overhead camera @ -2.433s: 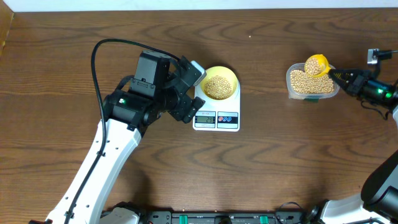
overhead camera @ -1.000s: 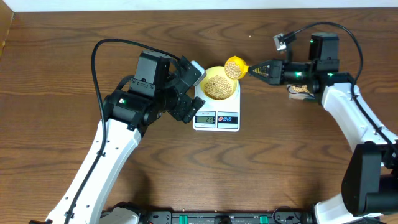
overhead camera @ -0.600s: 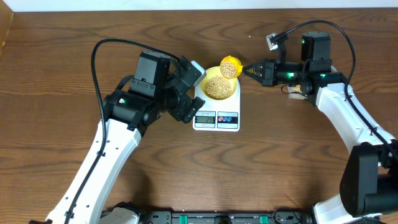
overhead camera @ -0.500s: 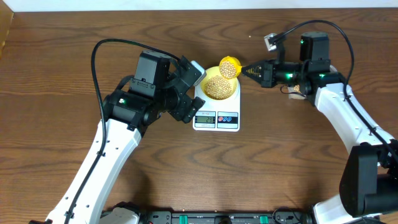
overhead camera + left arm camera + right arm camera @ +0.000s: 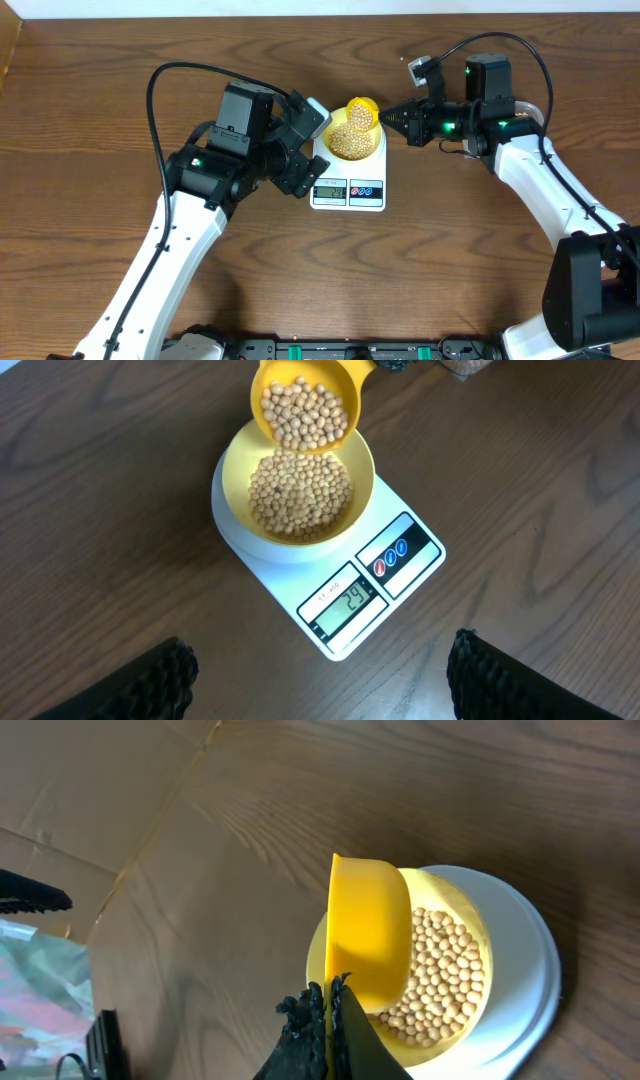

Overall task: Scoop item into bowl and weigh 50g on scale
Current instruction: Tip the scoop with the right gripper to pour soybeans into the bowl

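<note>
The pale yellow bowl (image 5: 345,147) (image 5: 355,450) (image 5: 470,920), part full of tan beans (image 5: 300,495) (image 5: 435,970), stands on the white scale (image 5: 349,190) (image 5: 345,605), whose display reads about 29. My right gripper (image 5: 392,117) (image 5: 327,1005) is shut on the handle of a bright yellow scoop (image 5: 361,113) (image 5: 303,405) (image 5: 368,930). The scoop is tilted over the bowl's rim with beans in it. My left gripper (image 5: 300,150) (image 5: 320,670) is open and empty, hovering just left of the scale.
The clear plastic tub is mostly hidden behind my right arm (image 5: 500,130). Brown wooden table (image 5: 450,260) all around. A cardboard surface shows at the upper left of the right wrist view (image 5: 90,790).
My right arm carried the loaded scoop from the tub leftward to the bowl and has tipped it over the rim. The left arm has not moved.
</note>
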`<state>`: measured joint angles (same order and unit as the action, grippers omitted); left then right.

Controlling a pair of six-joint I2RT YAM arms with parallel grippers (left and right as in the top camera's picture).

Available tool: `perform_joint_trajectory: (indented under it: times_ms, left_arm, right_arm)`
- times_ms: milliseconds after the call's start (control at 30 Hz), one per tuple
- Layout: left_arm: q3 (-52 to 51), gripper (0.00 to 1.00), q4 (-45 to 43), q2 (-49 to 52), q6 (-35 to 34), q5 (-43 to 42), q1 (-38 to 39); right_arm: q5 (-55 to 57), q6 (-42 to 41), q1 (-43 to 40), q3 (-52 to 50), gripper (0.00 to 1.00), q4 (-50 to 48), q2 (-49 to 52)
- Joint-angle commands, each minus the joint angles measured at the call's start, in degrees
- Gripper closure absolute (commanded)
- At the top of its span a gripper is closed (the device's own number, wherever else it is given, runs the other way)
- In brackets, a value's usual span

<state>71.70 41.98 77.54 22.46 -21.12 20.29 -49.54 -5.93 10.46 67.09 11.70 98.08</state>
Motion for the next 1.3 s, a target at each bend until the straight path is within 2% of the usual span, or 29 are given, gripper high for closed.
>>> perform_joint_trajectory:
  times_ms: [0,600,1267]
  left_arm:
    - [-0.39,0.18,-0.02,-0.07,-0.48,-0.72,-0.31]
    - [-0.39,0.18,-0.02,-0.07,-0.48,-0.72,-0.31]
    - [-0.39,0.18,-0.02,-0.07,-0.48,-0.72,-0.31]
  right_arm:
    - [-0.07,3.26,0.37,-0.20,0.99,-0.13,0.52]
    - [-0.07,12.48,0.52,-0.20,0.99,-0.42,0.52]
    - [-0.04,17.27,0.52,-0.20,0.99,-0.79,0.52]
